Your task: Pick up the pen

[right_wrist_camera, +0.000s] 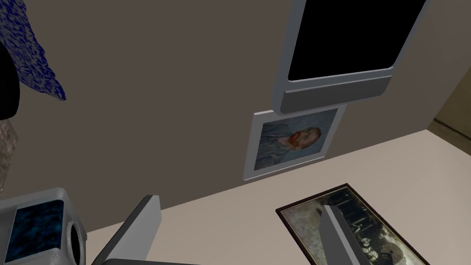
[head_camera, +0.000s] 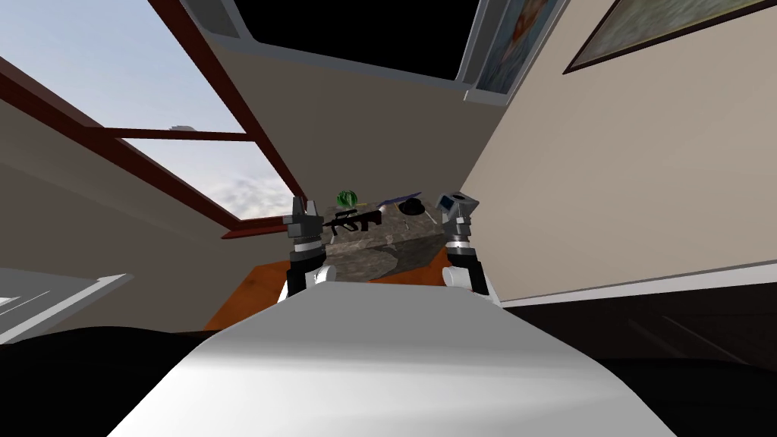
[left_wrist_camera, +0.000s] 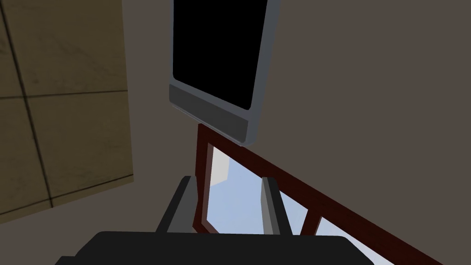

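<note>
Both arms are raised in front of the torso, one at each side of a grey-brown, stone-patterned table (head_camera: 379, 244).

Left gripper (head_camera: 303, 205) (left_wrist_camera: 227, 180): at the table's left edge; blades parted by a narrow gap, nothing between them.

Right gripper (head_camera: 458, 220) (right_wrist_camera: 240, 202): at the table's right edge; blades spread wide, wider than the left's, nothing between them. A light grey box with a dark blue panel and a round port (head_camera: 457, 202) (right_wrist_camera: 39, 227) sits just beside one blade; I cannot tell whether they touch.

On the table:
- a green striped ball (head_camera: 347, 198) near the far left corner;
- a black toy rifle (head_camera: 353, 220) lies flat towards the left edge, just beside the left gripper;
- a blue patterned sheet (head_camera: 399, 199) (right_wrist_camera: 34, 60) along the far edge;
- a black round hat (head_camera: 412, 206) next to the sheet, towards the right edge.

Pen: a thin, pale yellow sliver (head_camera: 365, 204) lies at the far edge between the green ball and the blue sheet, behind the rifle. This is probably the pen, but it is too small to be sure. It is well apart from both grippers, and neither holds it.
</note>
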